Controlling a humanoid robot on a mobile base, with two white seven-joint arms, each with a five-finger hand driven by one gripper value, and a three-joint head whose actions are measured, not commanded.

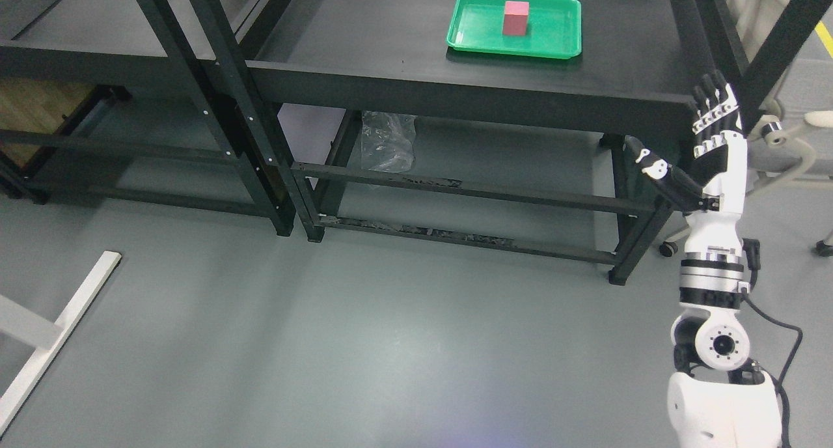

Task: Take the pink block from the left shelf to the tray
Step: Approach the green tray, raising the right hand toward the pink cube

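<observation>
The black shelf top (390, 38) lies bare around the green plastic tray (559, 28) in the upper centre of the frame. Black metal uprights (228, 83) obstruct at upper left, and a black diagonal post (774, 51) stands just beside the right hand (712, 132), which has its fingers extended, at upper right.

Pink block (515, 17) stands upright inside green tray (566, 28), roughly at its middle. Tray sits on the black top of the right shelf (403, 38), toward its front. A 2nd black shelf (78, 51) stands just beside it at left. Right hand (706, 145) is raised off the right shelf's front right corner, fingers extended, thumb out to the left, holding nothing; its white arm comes up from the lower right. Crumpled clear plastic (388, 142), possibly a bag, lies under the right shelf. White bar (62, 321) on the grey floor at lower left.
</observation>
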